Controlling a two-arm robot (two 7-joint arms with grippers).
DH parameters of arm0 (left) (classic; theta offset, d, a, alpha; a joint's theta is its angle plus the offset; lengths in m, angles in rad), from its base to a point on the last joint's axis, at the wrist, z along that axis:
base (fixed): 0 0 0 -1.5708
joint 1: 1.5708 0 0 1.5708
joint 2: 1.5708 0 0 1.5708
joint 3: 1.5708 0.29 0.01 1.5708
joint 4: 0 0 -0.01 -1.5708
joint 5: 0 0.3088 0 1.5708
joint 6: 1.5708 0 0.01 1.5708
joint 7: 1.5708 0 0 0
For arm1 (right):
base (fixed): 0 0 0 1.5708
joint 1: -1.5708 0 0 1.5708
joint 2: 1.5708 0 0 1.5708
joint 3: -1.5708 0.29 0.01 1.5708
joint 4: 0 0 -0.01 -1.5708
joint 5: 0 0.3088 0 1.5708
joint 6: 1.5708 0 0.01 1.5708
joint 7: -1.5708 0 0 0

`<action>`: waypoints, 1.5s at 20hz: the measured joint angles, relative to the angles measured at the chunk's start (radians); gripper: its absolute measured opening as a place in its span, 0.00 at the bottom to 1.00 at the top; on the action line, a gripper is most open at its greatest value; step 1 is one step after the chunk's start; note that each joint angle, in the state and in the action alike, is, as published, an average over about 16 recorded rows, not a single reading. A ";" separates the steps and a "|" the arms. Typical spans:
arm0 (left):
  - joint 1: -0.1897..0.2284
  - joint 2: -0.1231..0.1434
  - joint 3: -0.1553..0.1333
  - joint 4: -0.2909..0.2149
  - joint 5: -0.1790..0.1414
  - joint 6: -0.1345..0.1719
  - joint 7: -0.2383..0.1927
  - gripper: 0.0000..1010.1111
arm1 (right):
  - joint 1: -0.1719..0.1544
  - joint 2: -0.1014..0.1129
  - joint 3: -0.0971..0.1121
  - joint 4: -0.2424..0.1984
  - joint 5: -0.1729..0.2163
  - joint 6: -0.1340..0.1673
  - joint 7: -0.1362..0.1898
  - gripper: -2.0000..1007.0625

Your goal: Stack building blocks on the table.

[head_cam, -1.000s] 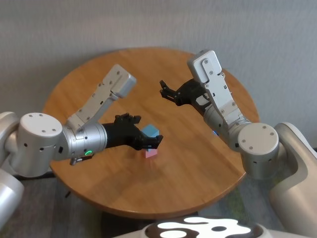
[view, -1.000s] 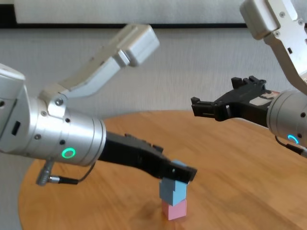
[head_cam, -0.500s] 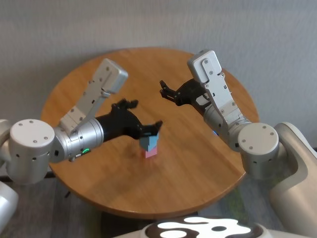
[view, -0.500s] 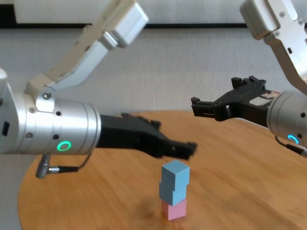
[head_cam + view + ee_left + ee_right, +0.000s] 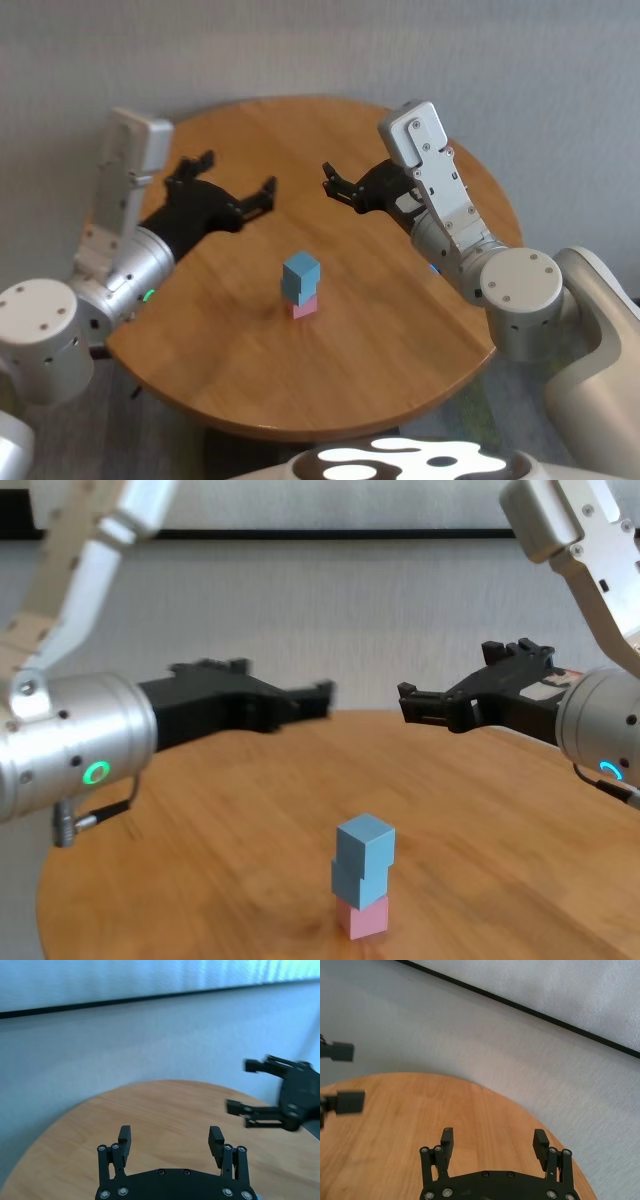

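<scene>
Blocks (image 5: 362, 876) show stacked only from head and chest; wrist views show fingers (image 5: 124, 1136) wide.

Two light-blue matte cubes (image 5: 300, 276) atop a pink matte cube (image 5: 305, 309), on a round light-brown wood-grain table (image 5: 380, 330).

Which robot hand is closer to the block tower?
Neither clearly. The left hand hangs up and to the left of the block tower; the right hand hangs behind it, slightly right. Both are open, touching nothing.
</scene>
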 joint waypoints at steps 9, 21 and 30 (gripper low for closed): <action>0.084 -0.081 -0.099 0.012 0.027 -0.153 0.135 0.99 | -0.035 -0.024 0.014 -0.046 0.038 -0.014 0.043 1.00; 0.119 -0.135 -0.151 0.037 0.076 -0.224 0.212 0.99 | -0.070 -0.039 0.029 -0.082 0.070 -0.006 0.091 1.00; 0.120 -0.144 -0.159 0.046 0.073 -0.224 0.218 0.99 | -0.072 -0.037 0.030 -0.083 0.070 -0.004 0.093 1.00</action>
